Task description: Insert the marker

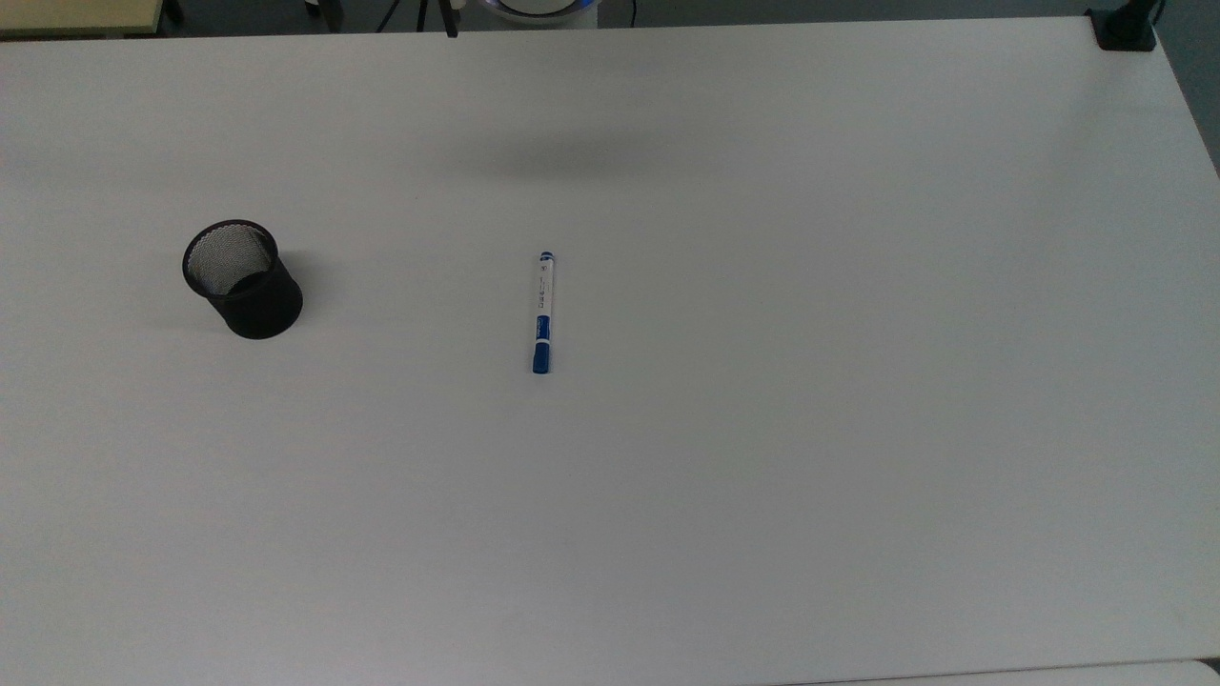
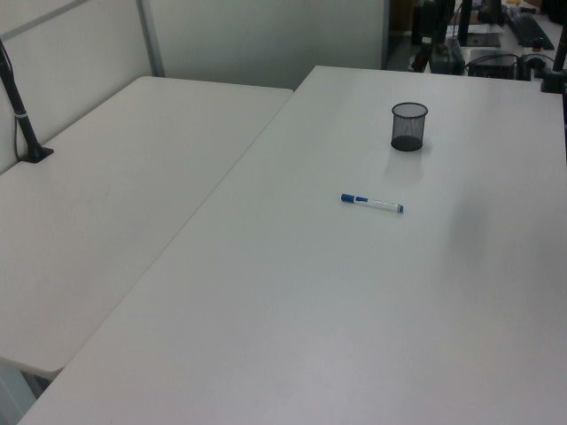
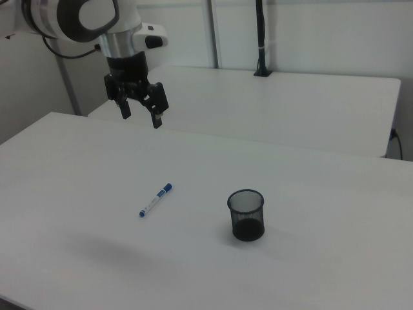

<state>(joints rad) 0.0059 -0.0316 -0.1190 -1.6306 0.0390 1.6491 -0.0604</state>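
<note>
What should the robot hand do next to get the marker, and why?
Probably come down over the marker. In the right view the gripper hangs high above the table with its fingers open and nothing in them, while the marker lies flat on the table, apart from the black mesh cup. The marker has to be grasped before it can go into the cup.

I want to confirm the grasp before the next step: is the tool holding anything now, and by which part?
Nothing is held. The tool hangs open above the table, and the marker lies flat on it, apart from the tool.
</note>
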